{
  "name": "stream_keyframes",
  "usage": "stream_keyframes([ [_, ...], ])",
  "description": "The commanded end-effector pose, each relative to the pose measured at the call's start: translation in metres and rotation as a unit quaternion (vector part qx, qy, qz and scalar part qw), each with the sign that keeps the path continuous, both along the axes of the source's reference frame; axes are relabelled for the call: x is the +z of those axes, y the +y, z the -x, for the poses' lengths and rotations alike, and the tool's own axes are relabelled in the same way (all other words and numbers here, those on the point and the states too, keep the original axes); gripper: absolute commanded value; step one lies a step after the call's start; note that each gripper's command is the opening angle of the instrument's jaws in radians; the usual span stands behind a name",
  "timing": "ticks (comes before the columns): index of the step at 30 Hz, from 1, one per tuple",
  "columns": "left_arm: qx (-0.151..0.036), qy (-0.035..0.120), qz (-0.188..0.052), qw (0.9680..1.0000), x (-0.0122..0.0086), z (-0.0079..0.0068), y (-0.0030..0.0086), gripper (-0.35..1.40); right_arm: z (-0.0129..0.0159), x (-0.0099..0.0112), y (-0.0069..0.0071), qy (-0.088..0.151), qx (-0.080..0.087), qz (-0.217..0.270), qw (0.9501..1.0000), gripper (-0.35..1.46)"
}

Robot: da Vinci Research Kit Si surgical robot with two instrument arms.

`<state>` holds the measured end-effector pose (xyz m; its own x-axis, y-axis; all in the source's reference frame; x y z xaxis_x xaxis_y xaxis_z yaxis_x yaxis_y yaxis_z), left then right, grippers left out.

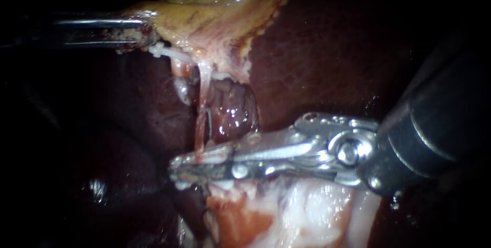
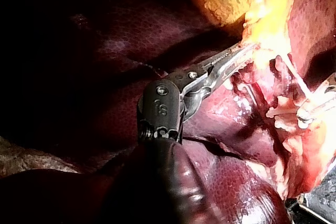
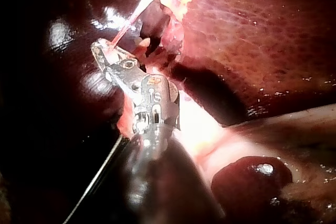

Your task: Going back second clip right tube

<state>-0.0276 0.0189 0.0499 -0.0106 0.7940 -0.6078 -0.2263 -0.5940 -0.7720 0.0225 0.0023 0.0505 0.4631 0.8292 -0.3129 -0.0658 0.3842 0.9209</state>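
A thin pink tube (image 1: pixel 200 125) runs down from the yellowish gallbladder (image 1: pixel 204 13) over the dark liver (image 1: pixel 332 59). A dark wire-like thing (image 1: pixel 209 125) sits beside it, a little above my right instrument (image 1: pixel 176 170). That instrument comes in from the right, and its long jaws are open by a narrow gap at the tube's lower end, with the tube crossing them. The right wrist view has the same jaws (image 3: pixel 102 50) with the pink tube (image 3: pixel 126 27) rising from them. My left instrument (image 1: pixel 140 33) is shut on the gallbladder's edge, as the left wrist view (image 2: pixel 239 56) also shows.
Pale white and orange tissue (image 1: pixel 307 212) lies under the right instrument's shaft. A reddish lump of tissue (image 1: pixel 232 110) sits just right of the tube. A white strand (image 1: pixel 169 53) hangs near the left instrument's jaws. Dark liver surrounds everything.
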Motion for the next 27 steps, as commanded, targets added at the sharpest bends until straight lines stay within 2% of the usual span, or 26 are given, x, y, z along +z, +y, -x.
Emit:
stream_keyframes([
  [1, 0.000, 0.000, 0.000, 1.0000, -0.0001, 0.0000, 0.0000, -0.35, -0.0002, 0.0002, -0.0002, 0.004, 0.003, -0.001, 1.0000, -0.12],
  [2, 0.000, 0.000, 0.000, 1.0000, -0.0001, 0.0000, 0.0000, -0.35, -0.0003, 0.0005, -0.0003, 0.008, 0.005, -0.001, 1.0000, 0.11],
  [3, 0.000, 0.000, 0.000, 1.0000, -0.0001, 0.0000, 0.0000, -0.35, -0.0005, 0.0007, -0.0003, 0.008, 0.005, 0.000, 1.0000, 0.24],
  [6, -0.001, 0.001, 0.000, 1.0000, -0.0002, 0.0001, -0.0001, -0.35, -0.0012, 0.0022, -0.0003, 0.011, 0.007, 0.011, 0.9999, 0.41],
  [8, -0.001, 0.001, 0.000, 1.0000, -0.0003, 0.0002, -0.0001, -0.35, -0.0013, 0.0033, -0.0002, 0.013, 0.008, 0.024, 0.9996, 0.45],
  [11, -0.001, 0.001, 0.000, 1.0000, -0.0005, 0.0002, -0.0003, -0.35, -0.0008, 0.0052, 0.0002, 0.011, 0.019, 0.073, 0.9971, 0.47],
  [13, -0.002, 0.001, 0.000, 1.0000, -0.0006, 0.0003, -0.0003, -0.35, -0.0003, 0.0063, 0.0008, -0.003, 0.033, 0.115, 0.9929, 0.48],
  [16, -0.002, 0.001, 0.000, 1.0000, -0.0007, 0.0003, -0.0004, -0.35, 0.0009, 0.0072, 0.0015, -0.010, 0.030, 0.158, 0.9869, 0.49],
  [20, -0.001, 0.001, 0.000, 1.0000, -0.0007, 0.0001, -0.0004, -0.35, 0.0028, 0.0069, 0.0017, 0.006, 0.018, 0.206, 0.9784, 0.50],
  [24, -0.001, 0.001, 0.000, 1.0000, -0.0007, 0.0000, -0.0004, -0.35, 0.0054, 0.0051, 0.0020, 0.024, 0.004, 0.244, 0.9693, 0.50],
  [27, -0.001, 0.001, 0.000, 1.0000, -0.0008, 0.0000, -0.0004, -0.35, 0.0079, 0.0035, 0.0025, 0.034, -0.003, 0.261, 0.9646, 0.50],
])
